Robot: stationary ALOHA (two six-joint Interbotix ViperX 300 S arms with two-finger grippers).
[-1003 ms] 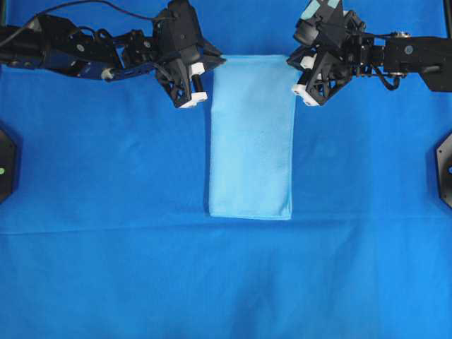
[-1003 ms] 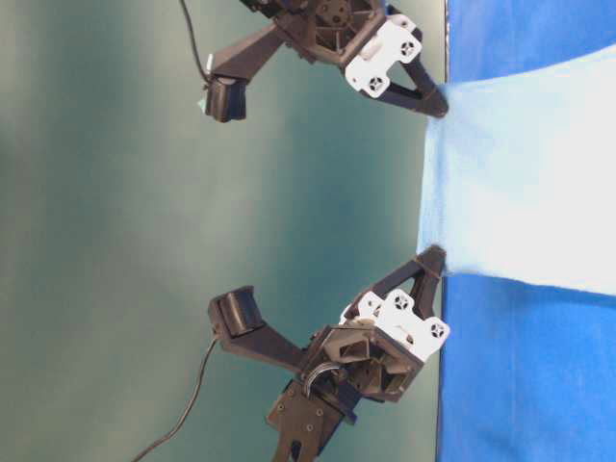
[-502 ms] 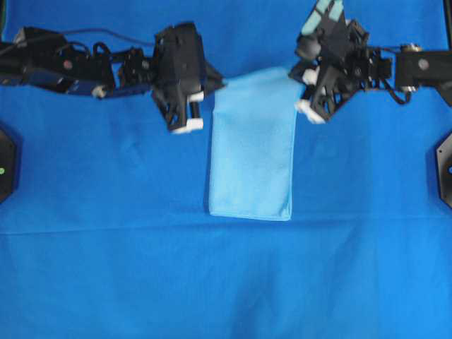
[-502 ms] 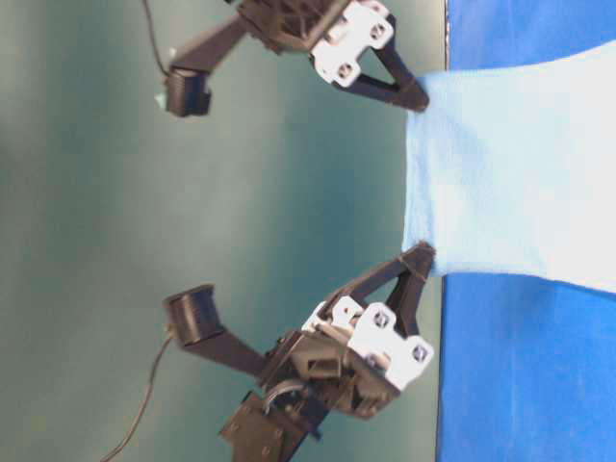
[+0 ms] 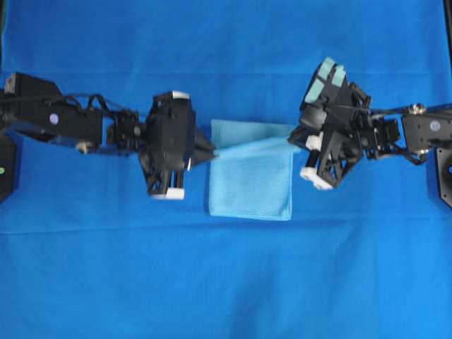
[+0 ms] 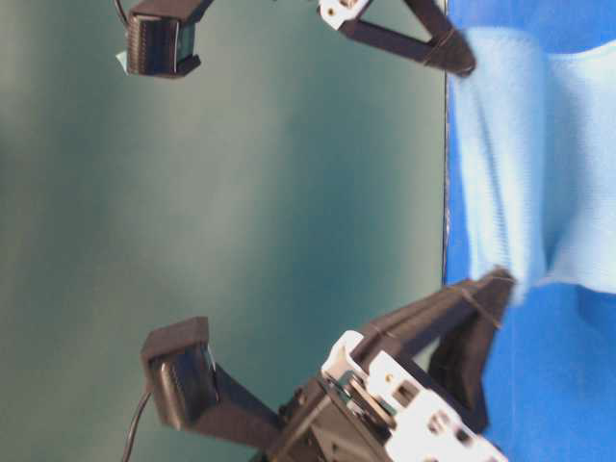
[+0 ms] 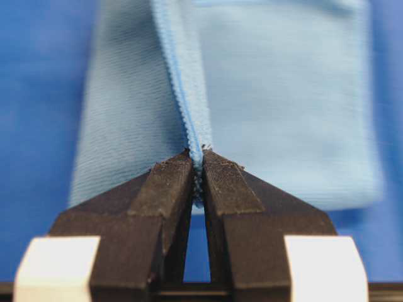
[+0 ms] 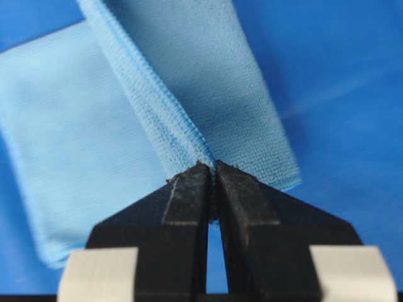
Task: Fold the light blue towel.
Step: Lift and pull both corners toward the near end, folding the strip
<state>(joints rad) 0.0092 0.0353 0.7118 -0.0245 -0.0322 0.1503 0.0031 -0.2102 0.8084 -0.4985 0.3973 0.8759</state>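
The light blue towel lies mid-table as a folded strip, its far end lifted and carried over the near part. My left gripper is shut on that raised end's left corner, and the hem runs up from between its tips. My right gripper is shut on the right corner, where the hem enters its tips. In the table-level view the raised end hangs as a curved sheet between both grippers. The near end rests flat on the table.
The deep blue table covering spreads under everything. Black mounts sit at the left edge and the right edge. A crease in the covering runs across just below the towel.
Both grippers have carried the towel's far end up off the table and towards the near end. The visible towel has shortened to about half its earlier length.
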